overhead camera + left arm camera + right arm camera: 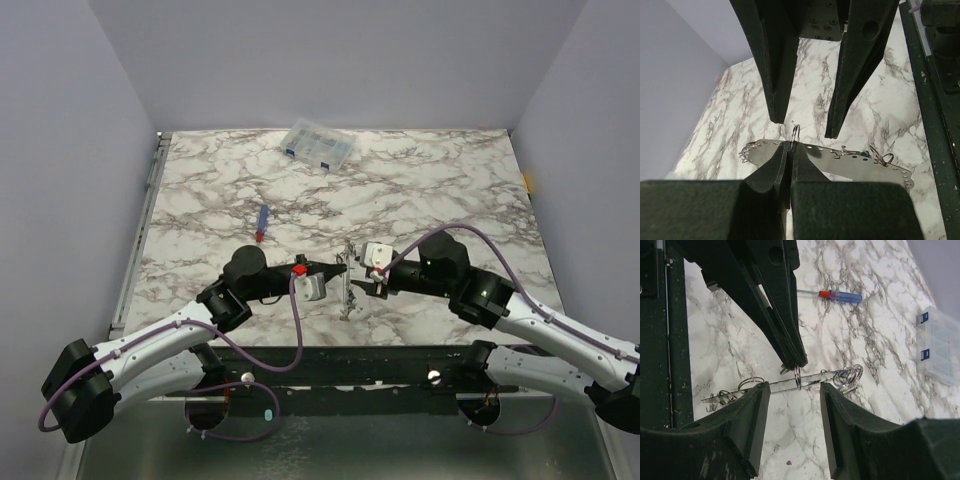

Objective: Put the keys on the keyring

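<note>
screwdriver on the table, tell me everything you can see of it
The screwdriver is slim: a thin bare metal shaft, a red collar, then a blue handle, plastic by the look. It lies flat on the marble table, left of centre in the top view, handle toward the far wall, tip toward the arms. It sits beyond the left gripper and short of the clear box, apart from both. Only the table touches it.

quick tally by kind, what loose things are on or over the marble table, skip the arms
keyring: 1
screwdriver: 1
clear compartment box: 1
small rings on the keyring: several, too tangled to count
total: 3 counted, plus the rings
</note>
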Controlling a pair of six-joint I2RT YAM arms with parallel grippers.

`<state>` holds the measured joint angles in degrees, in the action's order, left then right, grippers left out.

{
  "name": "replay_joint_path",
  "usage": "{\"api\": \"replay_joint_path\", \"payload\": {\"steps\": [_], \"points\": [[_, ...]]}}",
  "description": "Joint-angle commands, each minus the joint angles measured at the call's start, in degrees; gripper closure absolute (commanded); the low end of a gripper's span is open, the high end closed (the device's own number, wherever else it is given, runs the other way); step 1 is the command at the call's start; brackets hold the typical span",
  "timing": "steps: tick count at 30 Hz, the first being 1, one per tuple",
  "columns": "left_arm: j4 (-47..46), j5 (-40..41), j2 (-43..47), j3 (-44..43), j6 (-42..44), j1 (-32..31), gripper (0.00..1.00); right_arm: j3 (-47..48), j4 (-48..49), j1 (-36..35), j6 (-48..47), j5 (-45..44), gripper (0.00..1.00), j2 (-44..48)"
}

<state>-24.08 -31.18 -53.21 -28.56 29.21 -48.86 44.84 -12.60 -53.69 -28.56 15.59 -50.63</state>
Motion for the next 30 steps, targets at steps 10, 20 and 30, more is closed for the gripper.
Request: {"api": "replay_joint_path", "payload": {"steps": [10, 20, 30], "points": [[1.34, 1.58, 0.26, -2.95, 2.68, -0.14, 1.0, 3.71, -2.06, -0.59, -2.07, -2.13, 0.57, -4.41], [1.7, 0.81, -0.09, -3.25, 2.79, -0.1, 1.0, 4.03, -1.23, -1.05, -3.44, -2.96, 0.7, -5.59], [2.09, -1.23, -0.4, -3.52, 2.61, -0.33, 1.0, 3.53, 0.57, -1.33, -3.74, -4.28, 0.84, -6.75]]}}
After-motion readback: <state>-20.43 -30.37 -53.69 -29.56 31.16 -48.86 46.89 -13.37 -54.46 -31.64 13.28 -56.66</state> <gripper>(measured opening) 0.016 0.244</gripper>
